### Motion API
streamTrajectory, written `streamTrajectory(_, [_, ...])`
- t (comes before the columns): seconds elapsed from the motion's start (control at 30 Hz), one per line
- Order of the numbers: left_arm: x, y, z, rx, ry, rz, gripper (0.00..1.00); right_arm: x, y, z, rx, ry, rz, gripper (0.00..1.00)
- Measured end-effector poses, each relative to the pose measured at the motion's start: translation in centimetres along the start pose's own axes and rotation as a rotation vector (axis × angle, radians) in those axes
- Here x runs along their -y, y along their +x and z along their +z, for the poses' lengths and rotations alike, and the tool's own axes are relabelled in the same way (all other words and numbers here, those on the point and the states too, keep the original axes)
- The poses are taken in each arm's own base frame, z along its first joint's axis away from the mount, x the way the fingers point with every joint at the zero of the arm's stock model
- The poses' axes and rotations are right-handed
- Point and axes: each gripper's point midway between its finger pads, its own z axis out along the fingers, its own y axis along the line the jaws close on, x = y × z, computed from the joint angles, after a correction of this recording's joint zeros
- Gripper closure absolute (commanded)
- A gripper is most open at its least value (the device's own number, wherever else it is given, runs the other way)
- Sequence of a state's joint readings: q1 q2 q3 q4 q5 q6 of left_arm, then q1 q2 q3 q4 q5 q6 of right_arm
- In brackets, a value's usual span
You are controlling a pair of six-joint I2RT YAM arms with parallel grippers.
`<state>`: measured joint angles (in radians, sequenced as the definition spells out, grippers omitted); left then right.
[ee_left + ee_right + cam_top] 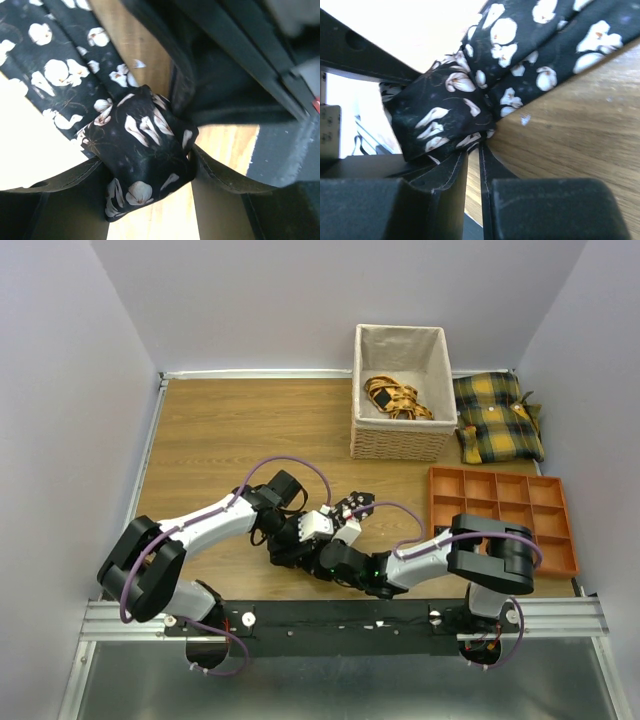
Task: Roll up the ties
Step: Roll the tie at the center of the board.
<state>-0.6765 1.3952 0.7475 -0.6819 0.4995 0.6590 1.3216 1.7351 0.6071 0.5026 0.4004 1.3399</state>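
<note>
A black tie with white flowers lies on the wooden table, one end wound into a small coil [142,145]. The loose strip [55,65] runs away from the coil. My left gripper [147,159] has a finger pressed against each side of the coil. Seen from the right wrist, the coil [440,120] sits at the tips of my right gripper [474,149]. Its fingers are nearly together and pinch the coil's lower edge. The strip [545,50] leads off to the upper right. In the top view both grippers meet at the table's front middle and hide the coil.
A wicker basket [398,435] with a white liner stands at the back and holds yellow-and-black straps. Two plaid cushions [497,418] lie to its right. An orange compartment tray [505,515] sits at the right, beside the right arm.
</note>
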Motion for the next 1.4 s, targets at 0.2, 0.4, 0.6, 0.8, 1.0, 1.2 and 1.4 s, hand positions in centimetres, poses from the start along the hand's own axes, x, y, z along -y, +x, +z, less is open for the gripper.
streamTrajectory(0.2, [-0.6,0.0,-0.1,0.005,-0.047,-0.014,0.3,-0.2,0.0,0.5,0.005,0.018,0.063,0.77])
streamTrajectory(0.4, [-0.7,-0.1,-0.6,0.013,-0.073,-0.012,0.28,-0.9,0.2,1.3,0.007,0.018,0.13,0.77])
streamTrajectory(0.6, [-0.8,0.2,-0.6,0.003,-0.081,-0.016,0.25,-0.9,0.1,1.5,0.014,0.04,0.147,0.77])
streamTrajectory(0.8, [-0.9,0.4,-0.4,-0.007,-0.083,-0.035,0.3,-1.0,-0.3,1.7,0.03,0.057,0.165,0.77])
streamTrajectory(1.0, [-1.4,0.7,0.0,-0.028,-0.097,-0.065,0.44,-1.1,-0.6,2.0,0.033,0.082,0.127,0.78])
streamTrajectory(1.2, [-1.7,0.6,-0.6,-0.009,-0.14,-0.041,0.57,-1.0,-0.6,2.1,0.031,0.085,0.107,0.77])
streamTrajectory(1.4, [-1.5,0.6,-1.1,0.02,-0.17,-0.013,0.58,-1.0,-0.6,2.0,0.025,0.084,0.086,0.72])
